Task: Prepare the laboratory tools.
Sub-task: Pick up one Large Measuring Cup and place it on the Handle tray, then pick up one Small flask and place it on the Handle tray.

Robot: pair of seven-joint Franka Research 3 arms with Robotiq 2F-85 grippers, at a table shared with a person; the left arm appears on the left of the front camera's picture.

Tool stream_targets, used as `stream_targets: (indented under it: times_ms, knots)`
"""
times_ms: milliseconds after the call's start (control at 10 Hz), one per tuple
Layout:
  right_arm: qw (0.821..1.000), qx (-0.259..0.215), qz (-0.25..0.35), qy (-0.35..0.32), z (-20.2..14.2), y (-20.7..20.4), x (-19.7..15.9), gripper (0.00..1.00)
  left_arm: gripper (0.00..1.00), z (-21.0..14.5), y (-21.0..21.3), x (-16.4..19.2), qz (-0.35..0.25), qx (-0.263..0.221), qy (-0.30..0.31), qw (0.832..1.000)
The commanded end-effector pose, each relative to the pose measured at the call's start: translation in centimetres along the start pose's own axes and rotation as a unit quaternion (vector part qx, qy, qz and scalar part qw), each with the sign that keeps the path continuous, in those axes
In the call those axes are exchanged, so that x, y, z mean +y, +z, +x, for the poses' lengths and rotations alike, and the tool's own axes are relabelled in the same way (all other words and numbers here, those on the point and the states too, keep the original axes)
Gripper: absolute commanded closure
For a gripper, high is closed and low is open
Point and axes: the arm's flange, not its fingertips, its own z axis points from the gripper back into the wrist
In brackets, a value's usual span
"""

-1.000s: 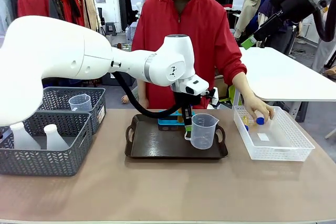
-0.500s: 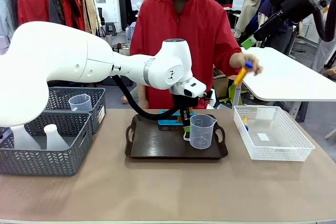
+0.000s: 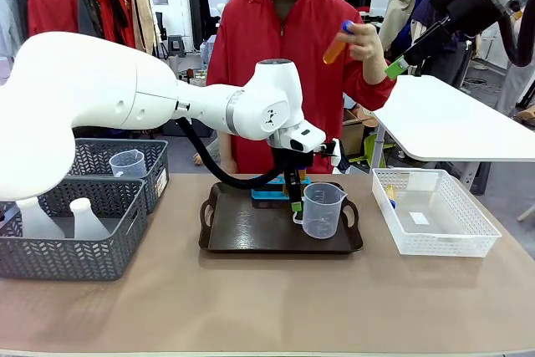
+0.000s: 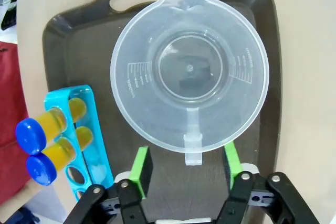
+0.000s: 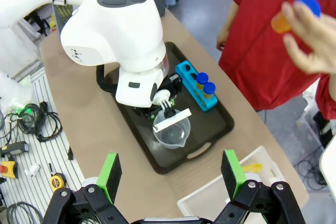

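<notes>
At the far left of the table, the nearer grey basket (image 3: 84,261) holds two white conical flasks (image 3: 38,216), both upright. The rear grey basket (image 3: 156,160) holds a spare clear beaker (image 3: 128,163).

Toward the middle lies the dark tray (image 3: 242,236). A turquoise rack (image 4: 97,153) stands along its far edge, with two racked tubes (image 4: 52,124) side by side in it, orange liquid under blue caps. The measuring beaker (image 4: 189,72) stands upright on the right part of the tray, its handle turned toward the rack side.

The left gripper (image 4: 186,162) hangs straight down at that handle. In the left wrist view its green pads (image 4: 142,163) stand apart, and the handle lies in the gap between them. Bare tray shows on either side of the handle, so neither pad touches it and the fingers clamp nothing.

Further right, the person's hand (image 3: 368,43) is raised to chest height above the table. It pinches a raised tube (image 3: 336,46), which is tilted with its cap uppermost.

At the right end sits the white basket (image 3: 468,244), with a lone tube (image 3: 390,198) lying in its far left corner.

The right gripper (image 5: 170,170) hovers high over the table, well apart from the beaker, the rack and the tubes. Its fingers are spread wide with nothing between them.
</notes>
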Motion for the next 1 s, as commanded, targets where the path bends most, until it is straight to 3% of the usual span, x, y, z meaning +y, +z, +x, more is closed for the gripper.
stream_targets:
  times_ms: [0,900]
  knots:
    - [1.000,-0.003,0.002,0.003,0.0,0.1,-0.1,0.00,0.00,-0.6,1.0,-0.5,0.006,0.001,0.009,1.000]
    - [1.000,-0.003,0.002,0.003,0.0,0.1,-0.1,0.00,0.00,-1.3,4.7,-1.6,0.015,0.001,0.017,1.000]
